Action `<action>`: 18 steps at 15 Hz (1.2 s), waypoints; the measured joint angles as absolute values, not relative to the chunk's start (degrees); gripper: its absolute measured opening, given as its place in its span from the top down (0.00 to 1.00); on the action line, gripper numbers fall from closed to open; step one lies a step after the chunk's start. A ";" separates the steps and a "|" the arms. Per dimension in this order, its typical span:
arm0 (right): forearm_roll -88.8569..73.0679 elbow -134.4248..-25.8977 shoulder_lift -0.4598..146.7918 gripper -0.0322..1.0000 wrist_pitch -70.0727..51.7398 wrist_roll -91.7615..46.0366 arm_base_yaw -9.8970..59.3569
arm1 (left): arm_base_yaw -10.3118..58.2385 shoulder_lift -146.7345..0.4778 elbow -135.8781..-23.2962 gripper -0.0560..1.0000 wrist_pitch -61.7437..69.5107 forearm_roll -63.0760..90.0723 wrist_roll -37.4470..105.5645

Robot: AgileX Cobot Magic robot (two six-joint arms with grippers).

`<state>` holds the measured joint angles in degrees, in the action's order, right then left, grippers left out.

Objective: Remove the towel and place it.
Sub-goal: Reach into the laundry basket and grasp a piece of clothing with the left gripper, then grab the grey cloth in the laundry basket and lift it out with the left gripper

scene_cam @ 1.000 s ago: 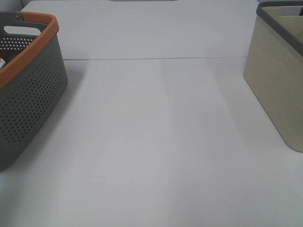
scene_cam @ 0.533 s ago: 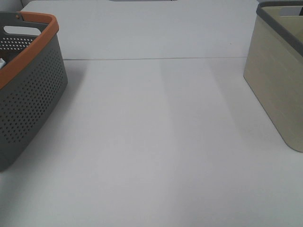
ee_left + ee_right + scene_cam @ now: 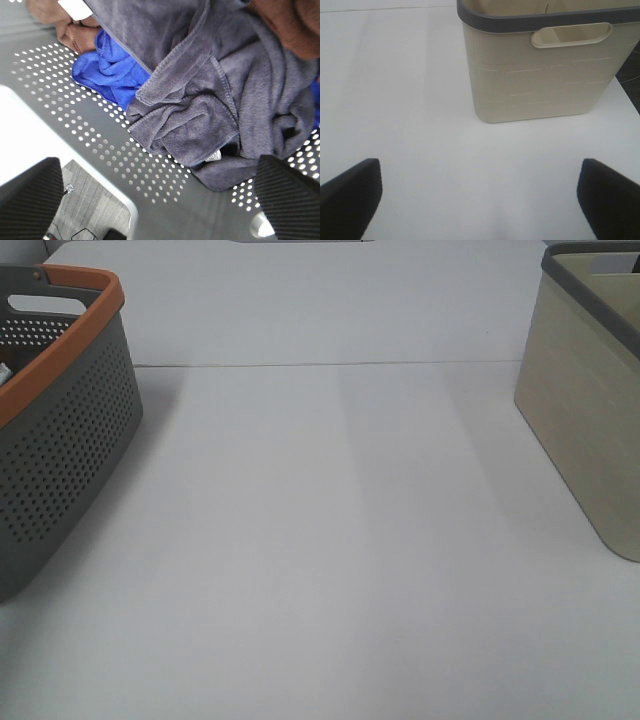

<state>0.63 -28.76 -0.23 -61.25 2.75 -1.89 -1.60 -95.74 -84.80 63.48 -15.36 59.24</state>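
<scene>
The towel [image 3: 200, 100], dark charcoal terry with hemmed edges and a small white tag [image 3: 214, 156], lies crumpled inside the grey perforated basket [image 3: 95, 135]. It rests on a blue cloth [image 3: 112, 75] and brown cloths [image 3: 75, 35]. My left gripper [image 3: 157, 195] hangs above the towel with its jaws wide open and empty. My right gripper [image 3: 479, 195] is open and empty above the white table, facing the beige basket [image 3: 535, 75]. Neither gripper shows in the exterior high view, and the towel is hidden there.
In the exterior high view the grey basket with an orange rim [image 3: 60, 420] stands at the left edge. The beige basket with a grey rim [image 3: 590, 410] stands at the right edge. The white table [image 3: 330, 540] lies between them, with a seam across its far part.
</scene>
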 joint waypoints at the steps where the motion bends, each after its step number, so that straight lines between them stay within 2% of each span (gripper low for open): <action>1: 0.63 -28.76 -0.23 0.03 -61.25 2.75 -1.89 | -1.60 -97.75 -84.86 0.02 62.28 -16.33 59.24; 5: 0.63 -28.76 -0.23 0.03 -61.25 2.75 -1.89 | -1.26 -107.89 -85.08 0.02 52.65 -23.03 59.19; 10: 0.63 -28.76 -0.23 0.03 -61.25 2.75 -1.89 | 0.63 -115.57 -86.86 0.04 50.99 -23.09 59.19; 14: 0.63 -28.76 -0.23 0.03 -61.25 2.75 -1.89 | 0.63 -116.54 -86.86 0.29 51.05 -23.03 58.96; 18: 0.63 -28.76 -0.23 0.03 -61.25 2.75 -1.89 | 0.63 -116.88 -87.15 0.39 54.03 -23.03 58.79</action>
